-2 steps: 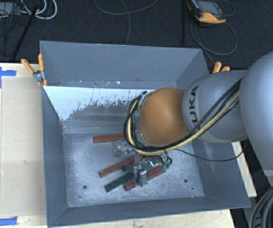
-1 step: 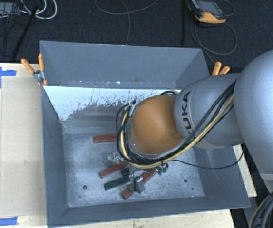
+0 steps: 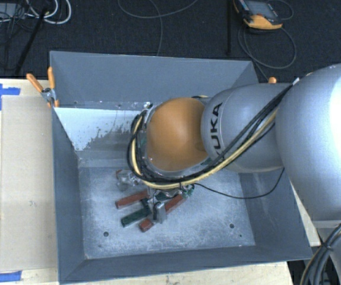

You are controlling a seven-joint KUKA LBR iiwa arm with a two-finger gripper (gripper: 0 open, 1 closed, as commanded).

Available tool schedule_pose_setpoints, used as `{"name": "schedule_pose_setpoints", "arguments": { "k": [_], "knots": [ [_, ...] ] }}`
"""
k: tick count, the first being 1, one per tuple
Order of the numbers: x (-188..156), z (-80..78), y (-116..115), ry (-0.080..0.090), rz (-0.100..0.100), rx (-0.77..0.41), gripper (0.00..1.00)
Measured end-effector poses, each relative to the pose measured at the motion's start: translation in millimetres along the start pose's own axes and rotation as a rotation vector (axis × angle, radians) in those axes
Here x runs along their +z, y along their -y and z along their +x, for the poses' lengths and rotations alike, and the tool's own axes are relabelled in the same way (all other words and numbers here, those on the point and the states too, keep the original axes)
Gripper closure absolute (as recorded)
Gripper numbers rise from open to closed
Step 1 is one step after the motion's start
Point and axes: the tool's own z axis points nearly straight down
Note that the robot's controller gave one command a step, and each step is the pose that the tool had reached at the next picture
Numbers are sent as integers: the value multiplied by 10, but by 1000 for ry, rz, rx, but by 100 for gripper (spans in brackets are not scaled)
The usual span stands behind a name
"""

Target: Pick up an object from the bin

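Observation:
My gripper (image 3: 157, 208) reaches down into a small cluster of stick-shaped pieces near the middle of the bin floor. A reddish-brown bar (image 3: 130, 200) lies just to its left, and another reddish-brown bar (image 3: 174, 203) lies at its right. A dark green bar (image 3: 133, 218) sits slanted below and left of it, with a short reddish-brown piece (image 3: 147, 225) right under it. Whether any piece is between the jaws is hidden by the wrist above.
A small grey thing (image 3: 123, 179) lies left of the cluster, close under the arm's orange cover. The arm and its cables cover the bin's upper right. Bare floor lies to the lower right and far left.

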Motion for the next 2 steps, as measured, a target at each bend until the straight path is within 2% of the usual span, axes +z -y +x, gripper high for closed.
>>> {"name": "schedule_pose_setpoints", "arguments": {
  "k": [1,2],
  "knots": [
    [-15,18,4,-3,-1,3,100],
    [-1775,-486,-25,12,4,-190,100]
  ]
}}
